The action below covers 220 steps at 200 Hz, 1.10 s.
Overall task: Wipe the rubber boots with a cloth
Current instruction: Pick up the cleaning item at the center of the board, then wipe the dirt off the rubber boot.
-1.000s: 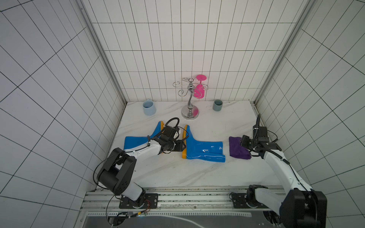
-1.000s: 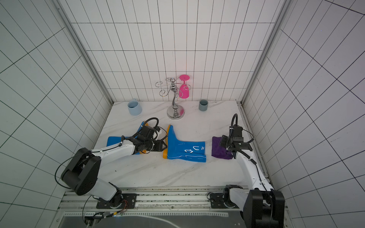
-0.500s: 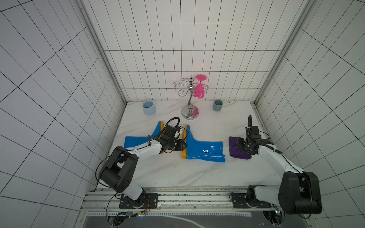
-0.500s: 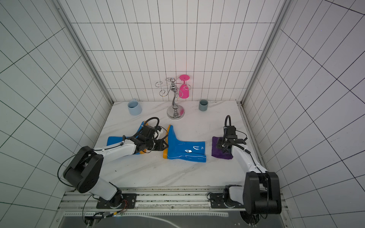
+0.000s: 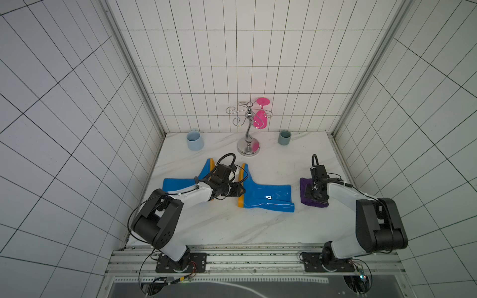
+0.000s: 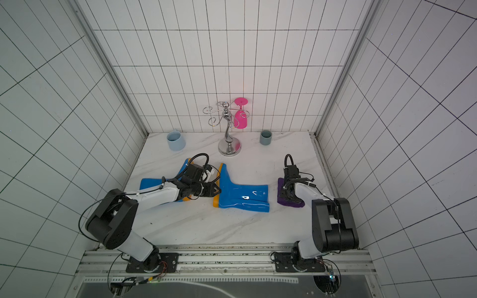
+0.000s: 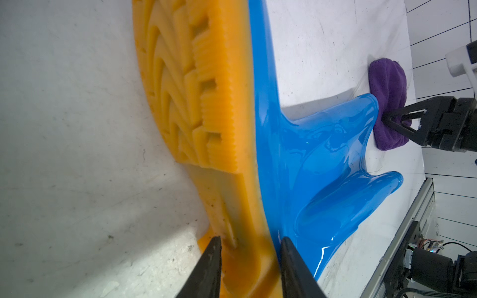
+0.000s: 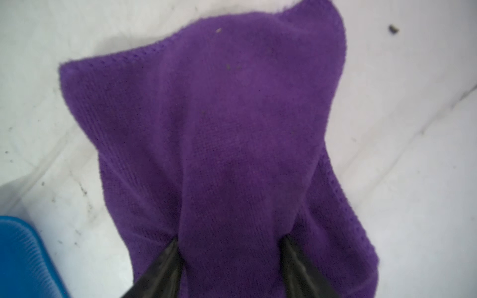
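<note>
Behind the left pincer, half under its arm, the first boot is lying flat on its side on the white marbled tabletop, probably waiting its turn. The left pincer is pinching the heel of the second boot. In the left wrist view, one finger is pressing against the tread face of the orange-yellow sole and the other against the blue rubber, with the heel edge between them. I judge this hold is bracing the boot so it is not sliding under the rubbing to come. The sole is looking stiff and matte, cut into ridged chevron blocks, with grit sitting near the heel. The upper is glossy, smooth and soft, and the shaft, running away ahead of the fingertips, is sagging into wavy lobes at its open mouth. Just beyond that mouth, directly under the right pincer, the cloth is lying on the tabletop, near the boot but not touching it. It is showing as a dark-purple, nappy rag with a stitched edge, limp and easily gathered. The right pincer is pointing down into it and pinching a raised fold between its two fingers. The rest is spreading flat ahead of the tips, which I judge is leaving a loose pad free for wiping.
</note>
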{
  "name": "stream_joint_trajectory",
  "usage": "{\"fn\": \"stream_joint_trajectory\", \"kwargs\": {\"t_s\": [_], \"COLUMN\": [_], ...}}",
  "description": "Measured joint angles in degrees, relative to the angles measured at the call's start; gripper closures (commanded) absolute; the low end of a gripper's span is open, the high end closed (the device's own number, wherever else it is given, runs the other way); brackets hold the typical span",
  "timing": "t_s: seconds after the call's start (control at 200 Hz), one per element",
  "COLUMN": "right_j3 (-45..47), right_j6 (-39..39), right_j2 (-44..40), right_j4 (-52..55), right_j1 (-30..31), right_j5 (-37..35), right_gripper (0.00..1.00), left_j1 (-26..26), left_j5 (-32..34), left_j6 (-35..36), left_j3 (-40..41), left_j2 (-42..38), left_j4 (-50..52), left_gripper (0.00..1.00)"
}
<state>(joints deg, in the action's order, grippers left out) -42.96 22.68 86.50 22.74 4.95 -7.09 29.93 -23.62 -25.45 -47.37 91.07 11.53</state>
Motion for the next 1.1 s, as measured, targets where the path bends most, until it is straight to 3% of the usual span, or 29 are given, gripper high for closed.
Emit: {"fn": "stream_joint_trajectory", "kwargs": {"t_s": [0.13,0.24,0.405,0.58,0.71,0.91,1.099], "right_j3": [-0.11,-0.04,0.09,-0.15,-1.05,-4.00,-8.61], "right_j6": [0.09,0.02,-0.02,0.81,3.58,8.70,11.87], "right_j2": [1.09,1.03,-2.49,-14.86,-19.34,-17.70,-8.04], "right_j4": [-3.45,-4.48,-3.39,-1.07,1.05,0.79,-3.50], "right_j1": [0.24,0.35,0.92,6.73,13.40,23.98,31.45], "right_j5": [-0.83,-0.96,0.72,3.32,5.57,8.41,10.88], "right_gripper": [1.00,1.00,1.00,1.00,1.00,1.00,1.00], "left_j1": [-0.04,-0.04,-0.37,-0.59,-0.63,-0.68,-0.72], "left_j5": [-0.09,-0.22,-1.11,-2.14,-2.49,-2.82,-3.21], "left_j6": [-0.02,-0.20,-1.01,-2.43,-3.23,-3.72,-4.09], "left_j3": [0.09,0.39,1.55,2.80,3.21,3.34,3.39], "left_j2": [0.00,0.00,-0.13,-0.24,-0.24,-0.11,0.15], "left_j4": [-0.13,-0.79,-2.84,-5.31,-6.34,-6.86,-7.43], "left_gripper": [0.67,0.73,0.90,0.93,0.93,0.93,0.93]}}
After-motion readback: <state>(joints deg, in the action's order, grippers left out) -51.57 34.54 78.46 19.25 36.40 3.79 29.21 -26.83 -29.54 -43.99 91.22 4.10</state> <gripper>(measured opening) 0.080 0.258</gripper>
